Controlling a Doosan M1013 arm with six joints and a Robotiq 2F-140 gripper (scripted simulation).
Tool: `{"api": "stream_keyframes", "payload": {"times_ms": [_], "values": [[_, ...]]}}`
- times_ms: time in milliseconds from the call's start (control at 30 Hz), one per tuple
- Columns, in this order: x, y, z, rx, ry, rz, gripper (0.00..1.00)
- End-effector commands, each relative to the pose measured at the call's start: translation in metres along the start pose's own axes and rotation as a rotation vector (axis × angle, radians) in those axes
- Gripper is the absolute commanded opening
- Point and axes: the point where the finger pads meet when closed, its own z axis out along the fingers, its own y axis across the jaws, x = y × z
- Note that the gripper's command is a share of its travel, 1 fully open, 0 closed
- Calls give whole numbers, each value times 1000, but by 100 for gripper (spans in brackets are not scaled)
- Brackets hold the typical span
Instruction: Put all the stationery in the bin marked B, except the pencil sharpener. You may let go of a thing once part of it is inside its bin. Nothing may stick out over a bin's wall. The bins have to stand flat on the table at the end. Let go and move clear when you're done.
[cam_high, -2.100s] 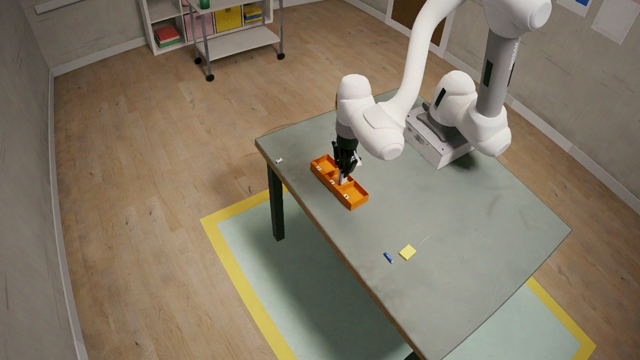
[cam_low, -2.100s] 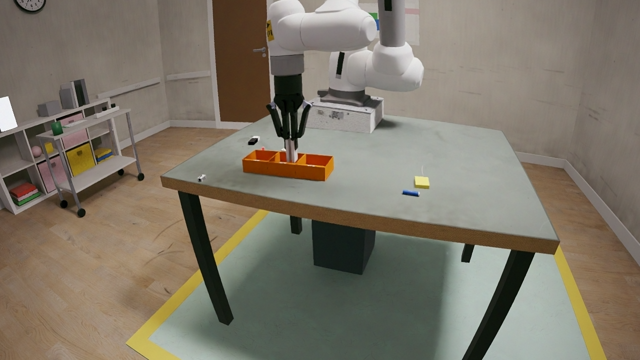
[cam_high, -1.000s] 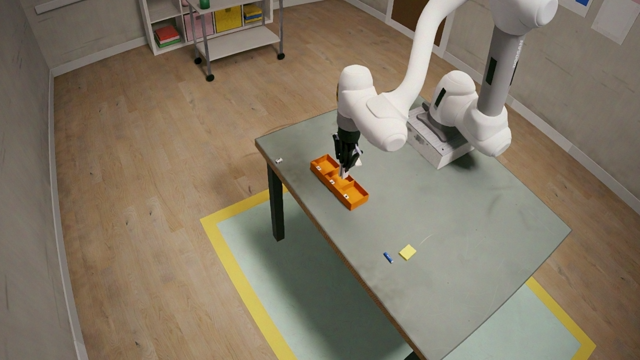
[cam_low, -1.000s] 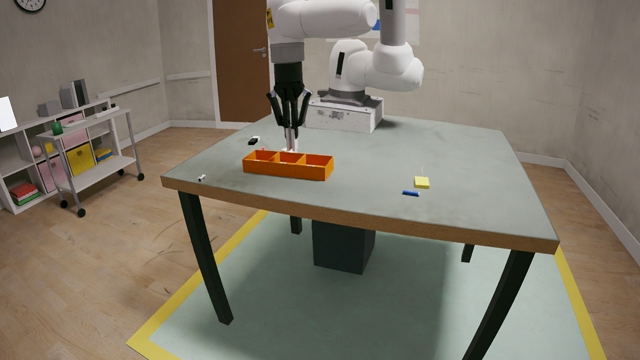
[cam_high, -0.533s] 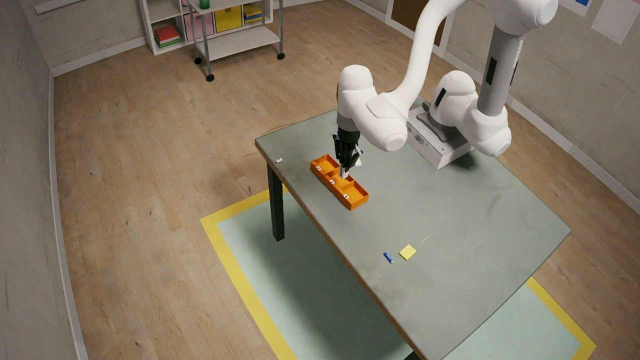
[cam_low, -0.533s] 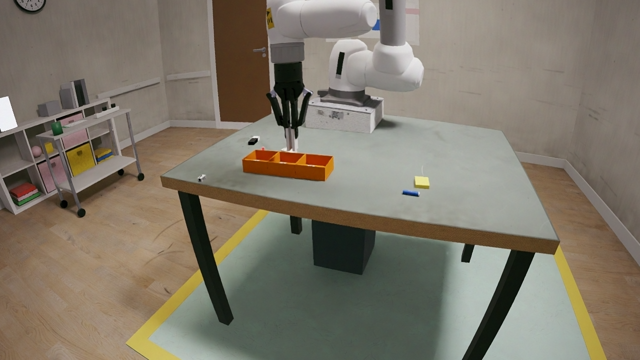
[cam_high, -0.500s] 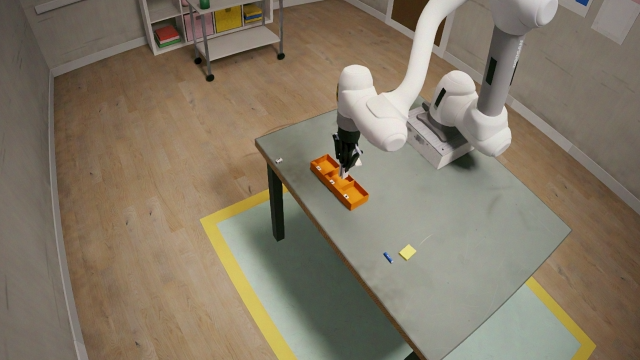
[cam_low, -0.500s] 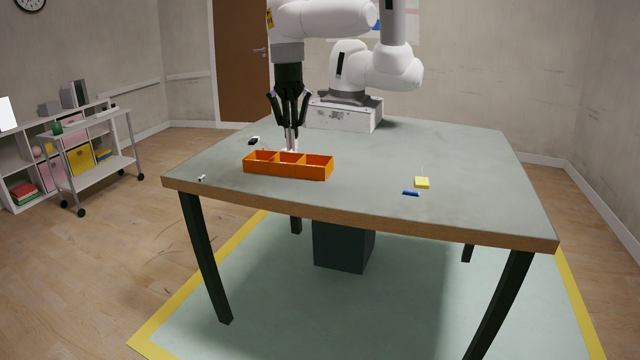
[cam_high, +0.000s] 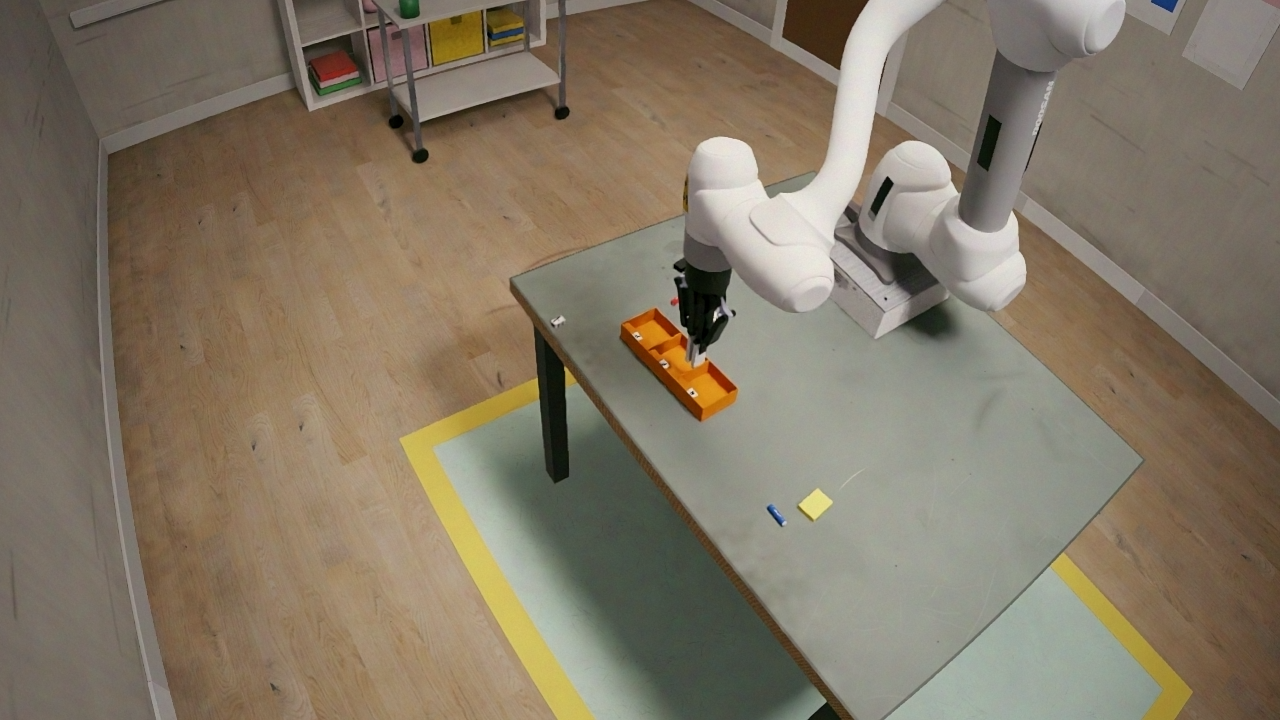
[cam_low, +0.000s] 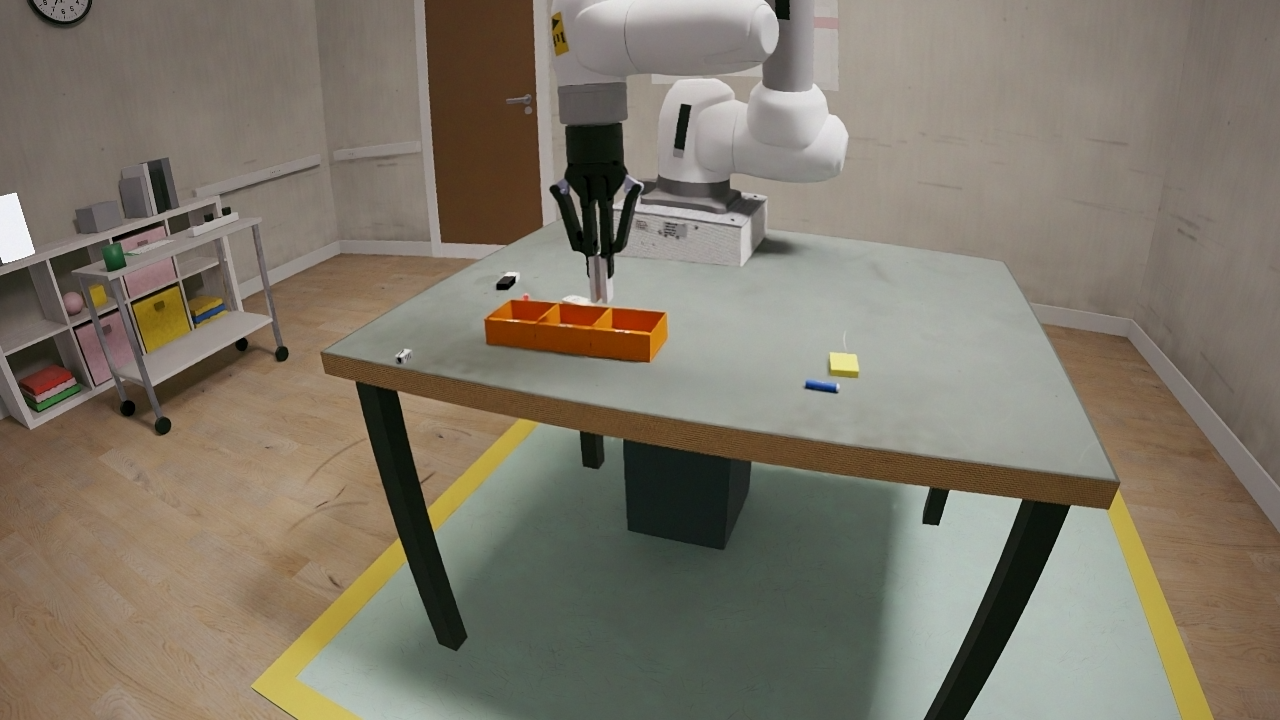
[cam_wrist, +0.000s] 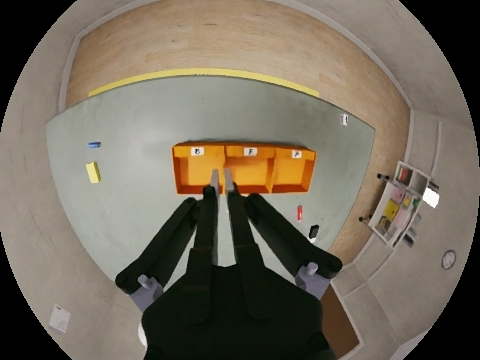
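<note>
We see the claw (cam_high: 696, 360) (cam_low: 600, 300) (cam_wrist: 221, 172) above and just behind the orange tray (cam_high: 666, 377) (cam_low: 572, 342) (cam_wrist: 192, 190). Well apart from the claw, we find the yellow block (cam_high: 815, 504) (cam_low: 843, 364) (cam_wrist: 93, 172) and, near this block, the blue cylinder (cam_high: 776, 514) (cam_low: 821, 385) (cam_wrist: 94, 145).

Orange three-compartment bin tray (cam_high: 676, 375) (cam_low: 572, 340) (cam_wrist: 200, 188) sits flat on the table (cam_high: 939, 465) (cam_low: 939, 313) (cam_wrist: 140, 200).
</note>
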Motion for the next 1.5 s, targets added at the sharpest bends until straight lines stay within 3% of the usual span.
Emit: {"api": "stream_keyframes", "payload": {"times_ms": [0,233,1467], "values": [[0,-20,-3,-5,-2,-5,15],[2,-54,-3,-5,-2,-5,15],[2,-54,-3,-5,-2,-5,15]]}}
